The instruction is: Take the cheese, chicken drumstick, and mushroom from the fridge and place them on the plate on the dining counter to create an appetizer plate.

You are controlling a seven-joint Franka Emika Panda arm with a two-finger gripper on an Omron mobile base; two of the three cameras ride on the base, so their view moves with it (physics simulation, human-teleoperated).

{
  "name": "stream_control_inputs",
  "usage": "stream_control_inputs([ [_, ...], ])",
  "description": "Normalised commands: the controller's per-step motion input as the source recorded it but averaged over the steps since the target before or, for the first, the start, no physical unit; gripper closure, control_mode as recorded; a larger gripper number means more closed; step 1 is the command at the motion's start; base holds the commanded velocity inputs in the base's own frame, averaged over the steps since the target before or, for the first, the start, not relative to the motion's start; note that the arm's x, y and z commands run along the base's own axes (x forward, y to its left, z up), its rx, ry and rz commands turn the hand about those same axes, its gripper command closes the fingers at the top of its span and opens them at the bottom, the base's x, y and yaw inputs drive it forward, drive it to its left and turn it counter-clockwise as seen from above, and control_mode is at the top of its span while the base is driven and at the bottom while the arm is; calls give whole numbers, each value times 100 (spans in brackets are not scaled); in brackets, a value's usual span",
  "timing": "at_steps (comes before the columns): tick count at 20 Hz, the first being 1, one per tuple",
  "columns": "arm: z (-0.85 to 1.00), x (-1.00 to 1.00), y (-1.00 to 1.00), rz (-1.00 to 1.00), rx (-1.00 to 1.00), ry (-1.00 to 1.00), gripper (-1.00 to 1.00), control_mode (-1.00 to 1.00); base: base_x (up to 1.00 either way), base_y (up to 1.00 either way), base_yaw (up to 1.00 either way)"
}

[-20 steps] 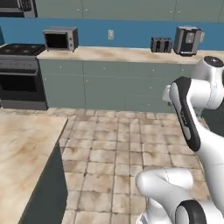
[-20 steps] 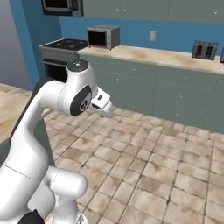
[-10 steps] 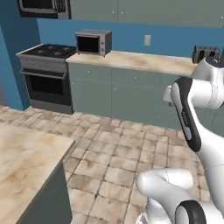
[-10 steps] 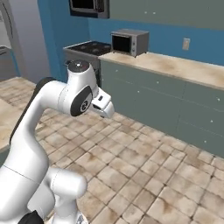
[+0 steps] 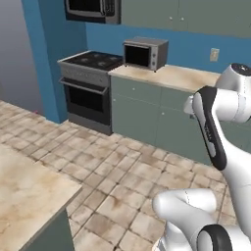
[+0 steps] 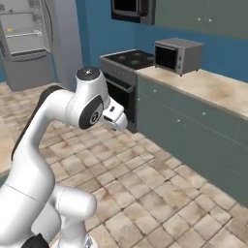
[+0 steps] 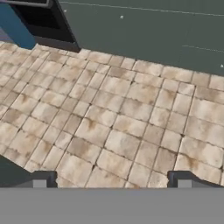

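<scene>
tool [image 7: 112, 179] is wide open, nothing between the fingers [image 7: 41, 178]; hand view has it hanging over bare tiled floor [image 7: 113, 118], with grey-green cabinet fronts [image 7: 144, 30] along the far edge and the dark oven front [image 7: 39, 19] at the top left corner; arm [image 6: 72, 109] is folded up high over the base, elbow bent, wrist end pointing toward the cabinets; fridge [image 6: 26, 41] sits far back at the top left of the right base view, door open, pale interior and thin shelves visible, well apart from the arm; cannot make out any food on those shelves, too small; stove [image 5: 88, 88] with black oven door stands against the blue wall [image 5: 44, 59], touching the left end of the marble-look tabletop [image 5: 171, 76]; a grey microwave [image 5: 144, 53] rests on that tabletop just beside the stove; a second microwave [image 5: 93, 9] is mounted above the stove; a beige marble tabletop corner with grey-green side [image 5: 27, 196] fills the lower left of the left base view, surface bare in the part visible; cannot tell from here whether it's the dining counter
</scene>
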Motion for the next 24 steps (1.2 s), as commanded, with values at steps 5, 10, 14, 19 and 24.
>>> stream_control_inputs([
  [5,0,0,0,0,0,0,-100,100,100,-1,46],
  [10,0,0,0,0,0,0,-100,100,100,0,47],
  [14,0,0,0,0,0,0,-100,100,100,-16,52],
  [19,0,0,0,0,0,0,-100,100,100,-24,56],
  [24,0,0,0,0,0,0,-100,100,100,-31,56],
])
